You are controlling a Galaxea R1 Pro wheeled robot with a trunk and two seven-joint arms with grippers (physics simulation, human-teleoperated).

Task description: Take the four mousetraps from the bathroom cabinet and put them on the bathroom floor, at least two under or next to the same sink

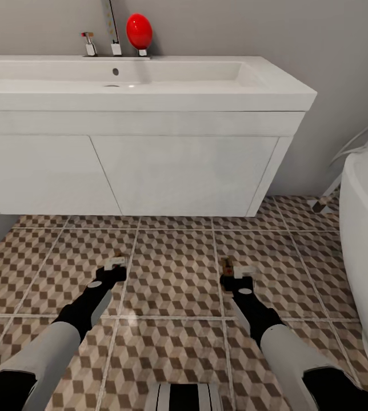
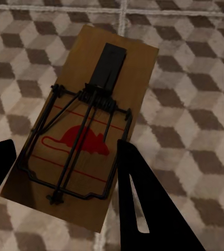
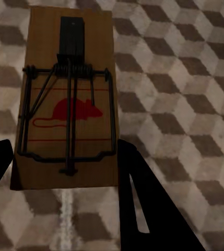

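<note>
- Step in hand, by my read: placing phase. Both arms reach low over the bathroom floor (image 1: 172, 268) in front of the sink (image 1: 144, 85), each w/ a trap at its tip.
- Left gripper (image 1: 114, 269): in the left wrist view its two dark fingers (image 2: 143, 209) flank the rear end of a mousetrap (image 2: 85, 125), so it looks pinched on it. Board tilted vs the tile pattern; can't tell if it touches the tiles yet.
- Right gripper (image 1: 234, 275): same story in the right wrist view, fingers (image 3: 143, 204) either side of the second mousetrap (image 3: 67, 99), seemingly clamped on its rear end. Contact w/ floor unclear too.
- Both traps sit short of the sink front, not under it.
- Next move likely calls for: lower till boards lie flat, ideally nearer the sink or beneath it, then spread fingers & lift straight off so traps don't drag.
- View diffs: wrist cams give trap detail (red mouse print, wire bar, spring); head view shows traps as mere tan specks (image 1: 226, 264) but gives sink, tap, red ball (image 1: 139, 31) & bathtub (image 1: 367, 228) at the sink's right.
</note>
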